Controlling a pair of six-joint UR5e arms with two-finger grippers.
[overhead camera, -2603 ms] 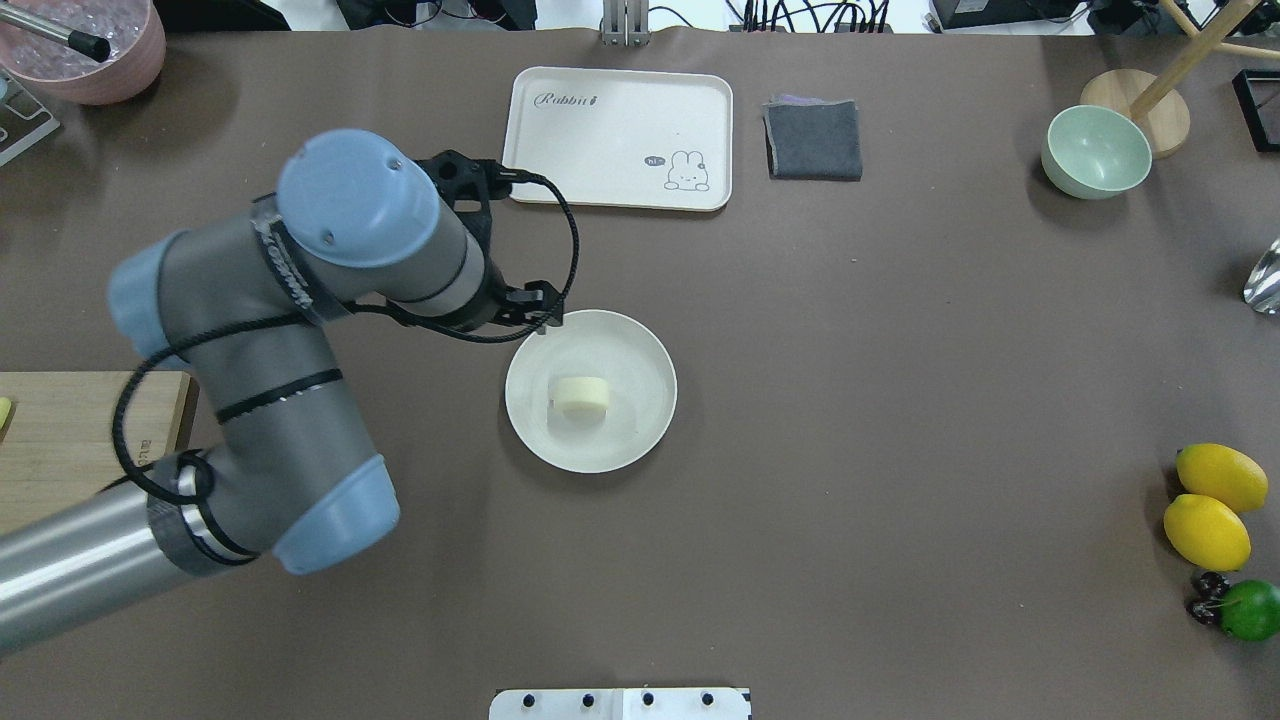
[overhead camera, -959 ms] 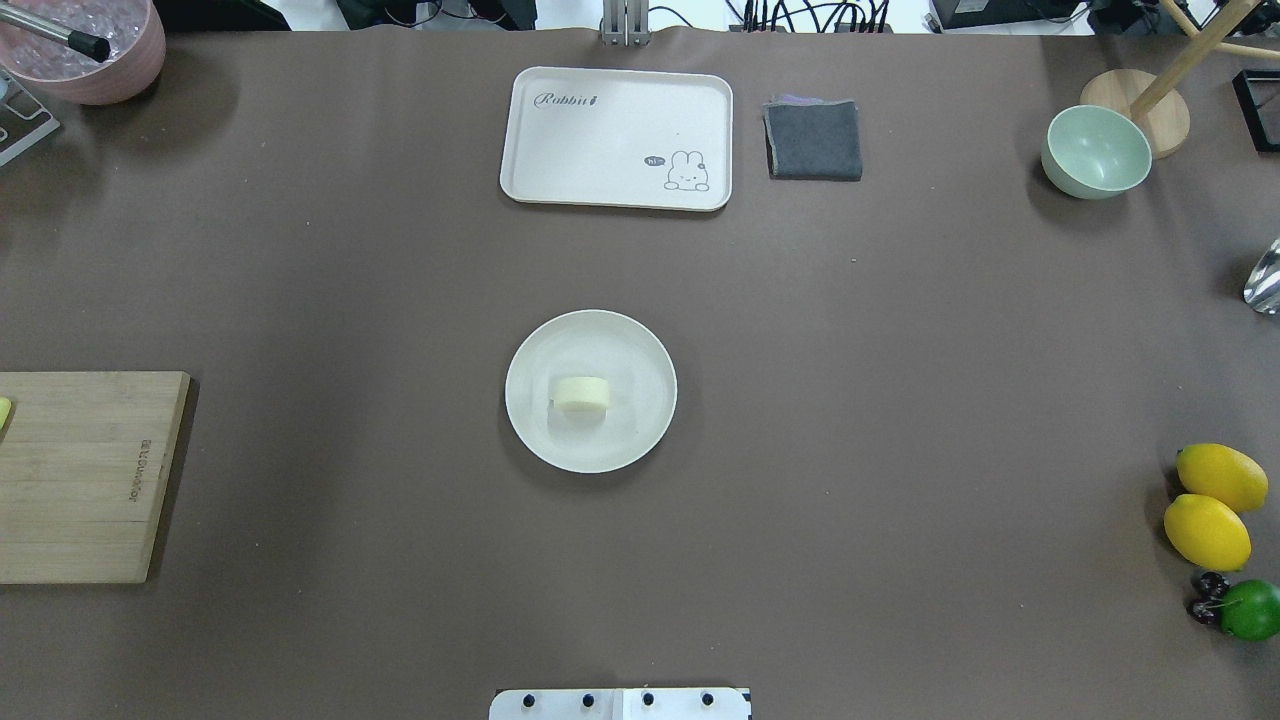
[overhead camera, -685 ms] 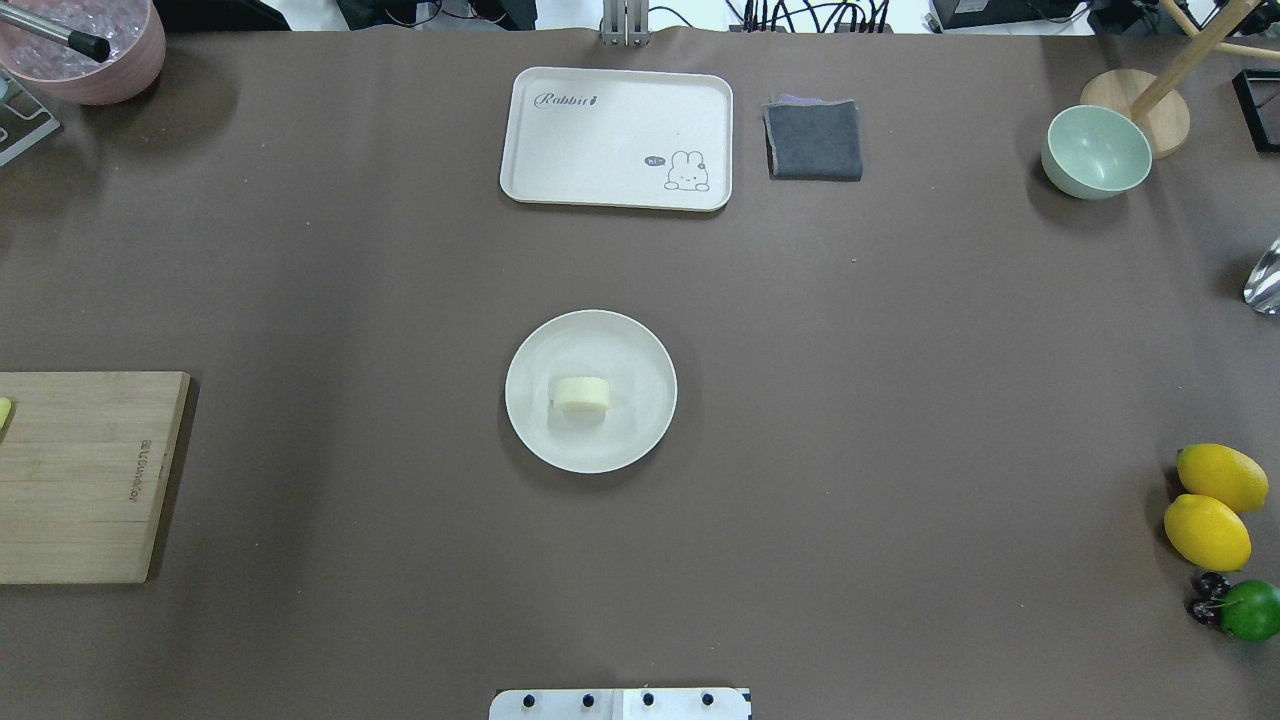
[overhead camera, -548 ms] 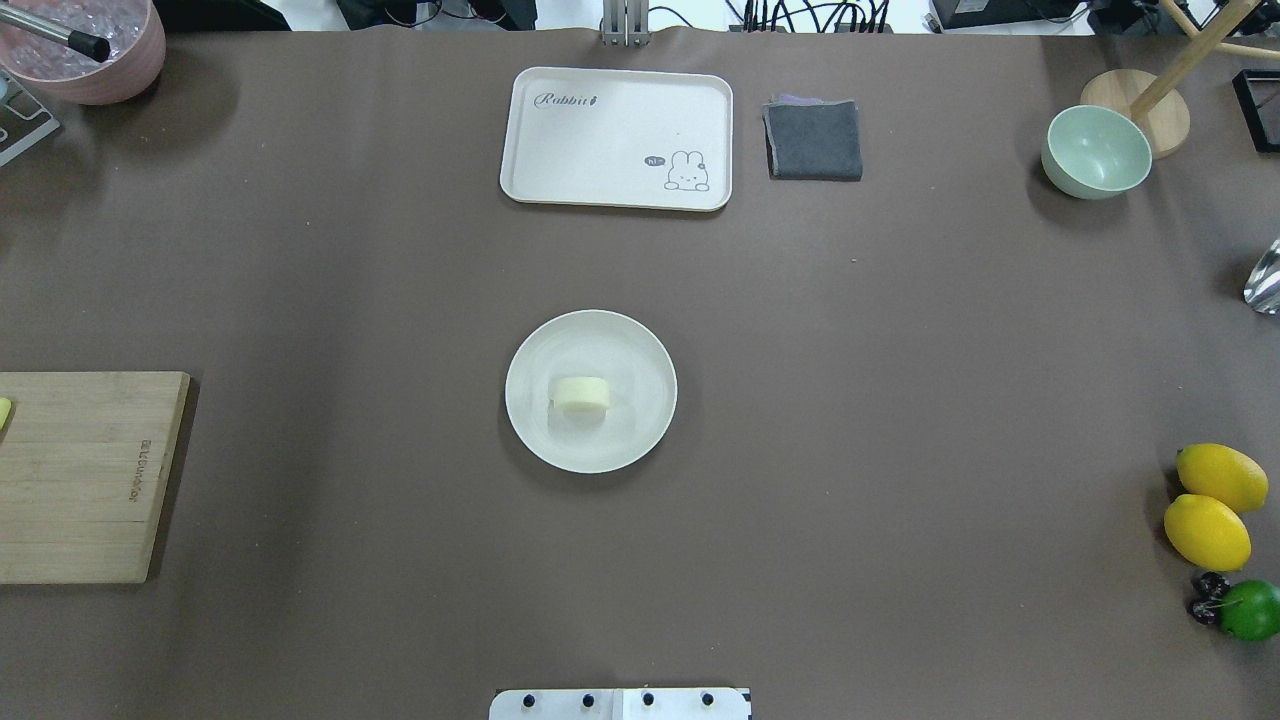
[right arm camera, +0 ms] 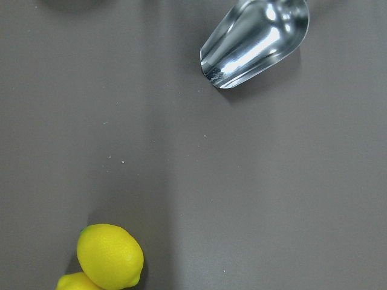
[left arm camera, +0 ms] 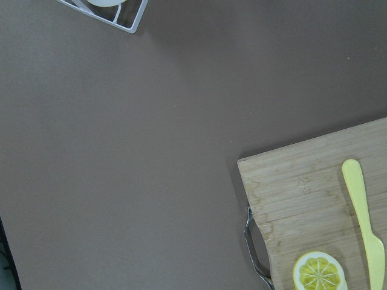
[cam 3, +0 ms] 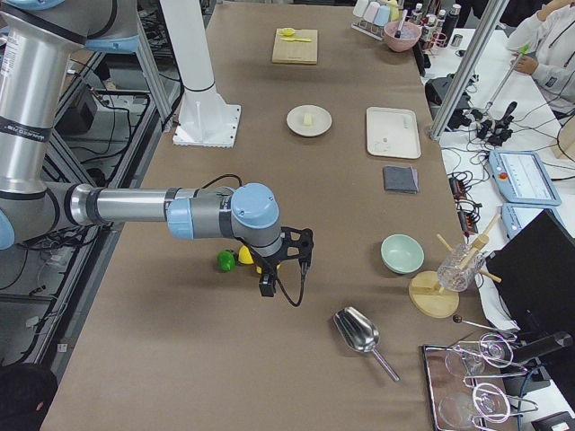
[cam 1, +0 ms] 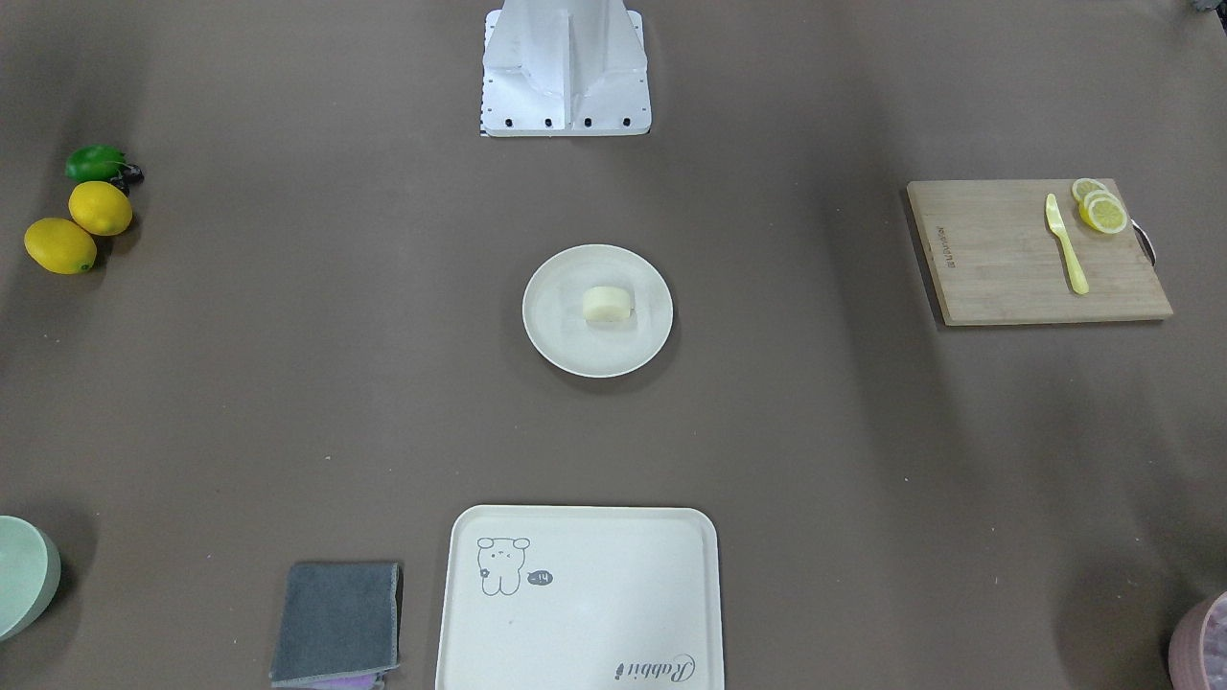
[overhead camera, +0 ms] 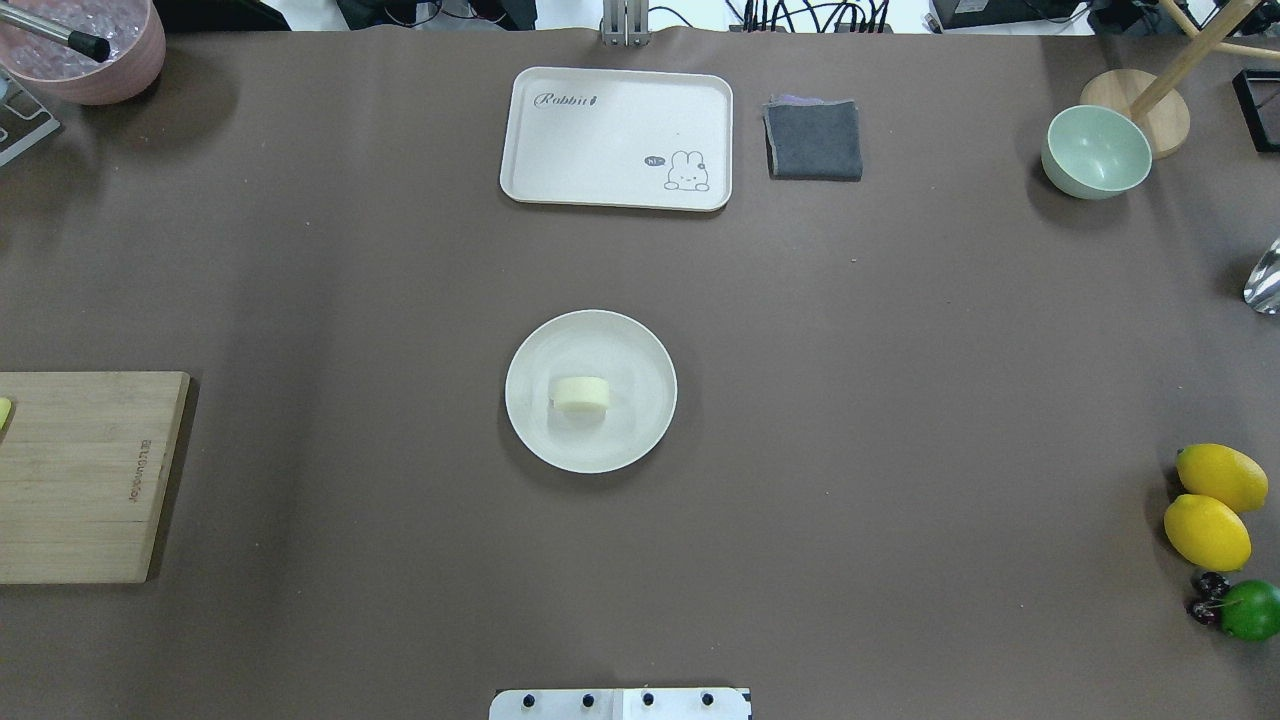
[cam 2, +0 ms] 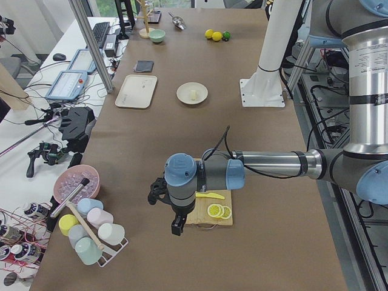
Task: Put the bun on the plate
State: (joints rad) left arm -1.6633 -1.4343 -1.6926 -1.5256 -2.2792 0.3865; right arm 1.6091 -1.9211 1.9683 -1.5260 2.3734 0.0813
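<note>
The bun (overhead camera: 581, 393), a small pale cream lump, lies on the round cream-white plate (overhead camera: 640, 440) at the table's middle, also seen as bun (cam 1: 608, 304) on plate (cam 1: 556, 345). Nothing touches either. My left gripper (cam 2: 175, 225) hangs over the table's left end, beside the wooden cutting board (cam 2: 209, 206), far from the plate (cam 2: 183, 97). My right gripper (cam 3: 266, 285) hangs over the right end by the lemons, far from the plate (cam 3: 295, 127). Both show only in the side views, and both are open.
A cream tray (overhead camera: 617, 138) and a grey cloth (overhead camera: 813, 139) lie at the far edge, a pale green bowl (overhead camera: 1095, 152) far right. Lemons (overhead camera: 1207, 531) and a lime sit at the right edge. The board carries lemon slices (cam 1: 1102, 213) and a yellow knife (cam 1: 1066, 244). A metal scoop (right arm camera: 257, 39) lies near the right gripper.
The left arm, which stood over the table beside the plate 2.6 s ago, has left the overhead view. The bun and the plate have stayed put.
</note>
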